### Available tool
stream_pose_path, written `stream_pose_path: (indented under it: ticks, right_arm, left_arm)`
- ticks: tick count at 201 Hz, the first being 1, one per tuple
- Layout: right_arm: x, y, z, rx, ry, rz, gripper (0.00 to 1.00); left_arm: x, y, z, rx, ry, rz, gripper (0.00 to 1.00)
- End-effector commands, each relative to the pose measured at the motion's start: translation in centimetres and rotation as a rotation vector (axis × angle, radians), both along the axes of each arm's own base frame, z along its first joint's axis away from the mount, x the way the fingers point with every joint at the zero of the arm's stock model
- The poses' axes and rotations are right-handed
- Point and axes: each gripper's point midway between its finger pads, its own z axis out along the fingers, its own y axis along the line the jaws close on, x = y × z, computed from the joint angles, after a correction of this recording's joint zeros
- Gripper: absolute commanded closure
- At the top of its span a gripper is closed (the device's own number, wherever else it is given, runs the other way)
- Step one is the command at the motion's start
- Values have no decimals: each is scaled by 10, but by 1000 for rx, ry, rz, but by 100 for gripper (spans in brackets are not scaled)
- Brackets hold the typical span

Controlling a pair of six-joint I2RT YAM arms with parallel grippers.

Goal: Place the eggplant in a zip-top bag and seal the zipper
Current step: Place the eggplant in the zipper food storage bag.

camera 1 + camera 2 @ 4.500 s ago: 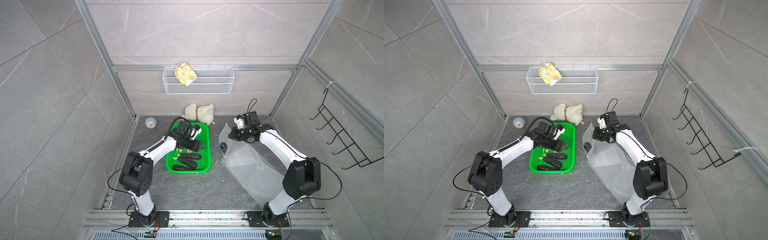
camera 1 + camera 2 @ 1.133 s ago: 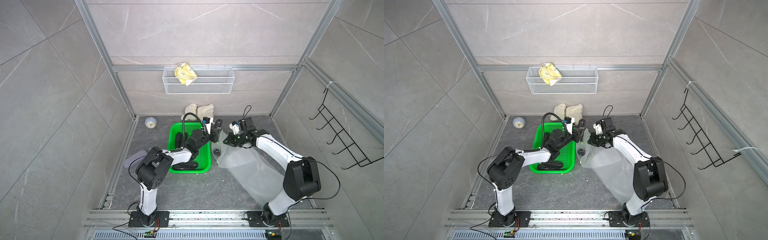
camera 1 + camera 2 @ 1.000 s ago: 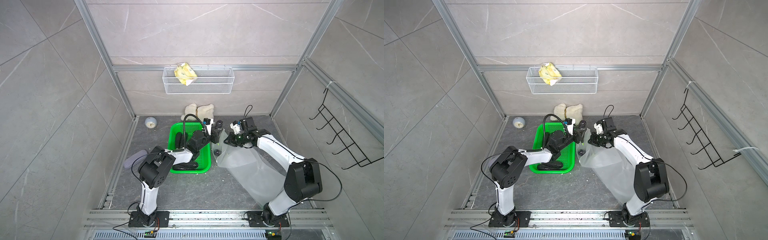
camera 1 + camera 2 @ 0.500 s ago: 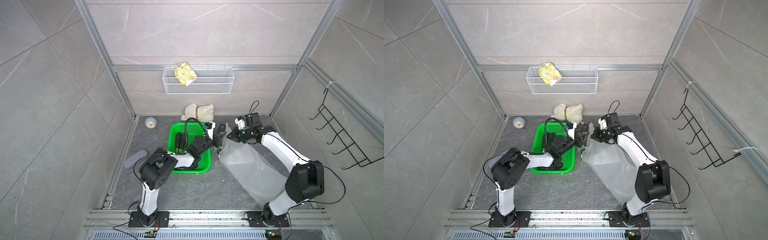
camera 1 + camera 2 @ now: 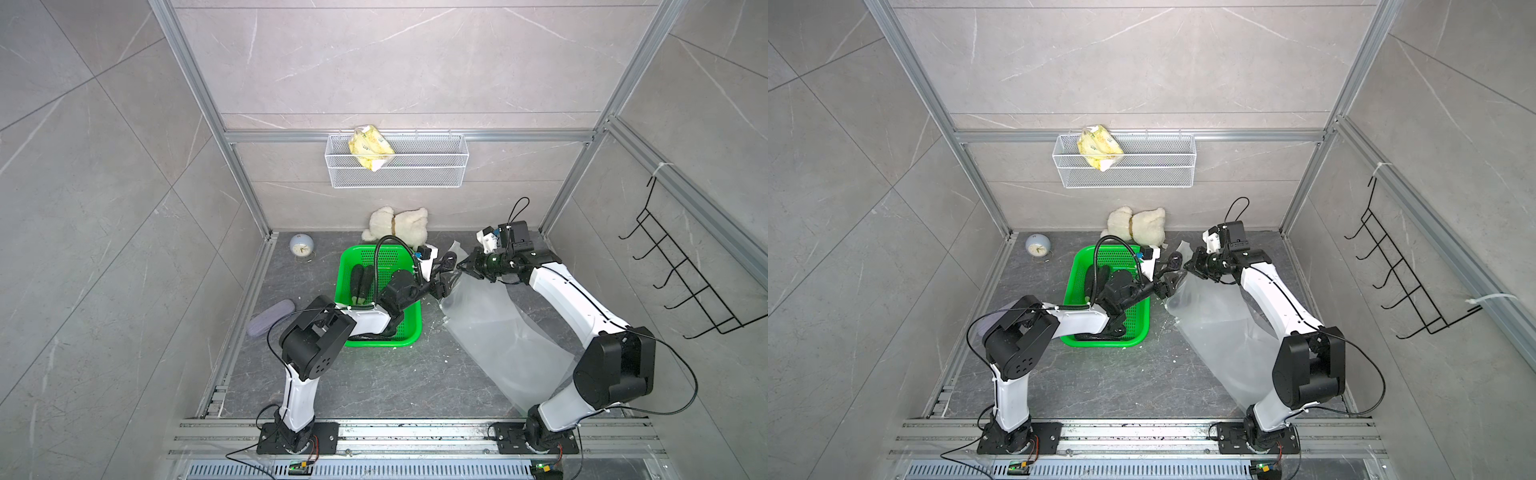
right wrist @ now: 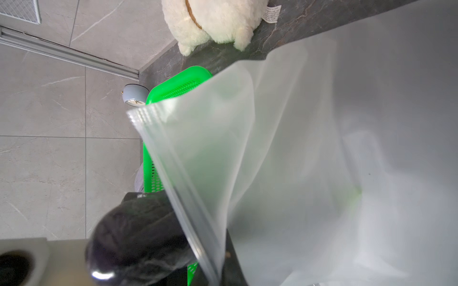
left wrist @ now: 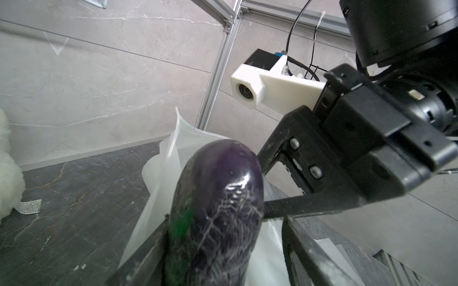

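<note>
the dark grey marbled tabletop (image 5: 374, 386) runs under everything. lying across its right half is the big clear plastic zip-top bag (image 5: 498, 332), its far end lifted off the surface, and there's my right gripper (image 5: 463, 266) pinched tight on the raised rim by the zipper strip, holding the mouth up. just beside the bag on the left sits the bright green perforated plastic basket (image 5: 357, 255), with more dark eggplants (image 5: 361, 282) lying inside it. behind the basket, against the back wall, a cream plush toy (image 5: 399, 226).

now my left gripper (image 7: 225, 218), reaching over the basket's right edge to the bag's mouth: the jaws are spread, one finger (image 7: 148, 247) is against the fruit and a sliver of bag shows between the fruit and the other finger. the long glossy dark purple eggplant (image 7: 218, 198) stands between them, rounded end up, right at the bag's opening and touching the film. how far inside it is, i cannot tell. last, the little pale blue round clock (image 5: 301, 248) in the far left corner.
</note>
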Motion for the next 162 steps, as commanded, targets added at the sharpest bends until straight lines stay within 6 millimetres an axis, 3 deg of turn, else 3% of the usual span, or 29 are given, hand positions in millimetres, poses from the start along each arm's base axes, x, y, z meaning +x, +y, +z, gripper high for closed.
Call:
stream_pose_path:
  ticks: [1, 42, 86, 129, 162]
  right_arm:
    - [-1, -2, 22, 82, -43, -16, 95]
    - [0, -7, 33, 108, -70, -26, 94]
    - [1, -9, 33, 128, -72, -28, 94]
    - [5, -14, 37, 155, -79, -45, 95]
    - [11, -17, 45, 216, -92, -65, 95]
  left_arm:
    - [-9, -9, 34, -37, -78, -66, 31]
    - [13, -7, 30, 73, 12, 4, 25]
    - [16, -14, 40, 83, 25, -31, 25]
    - [15, -19, 65, 85, 47, -79, 24]
    - [20, -7, 80, 74, 51, -58, 24]
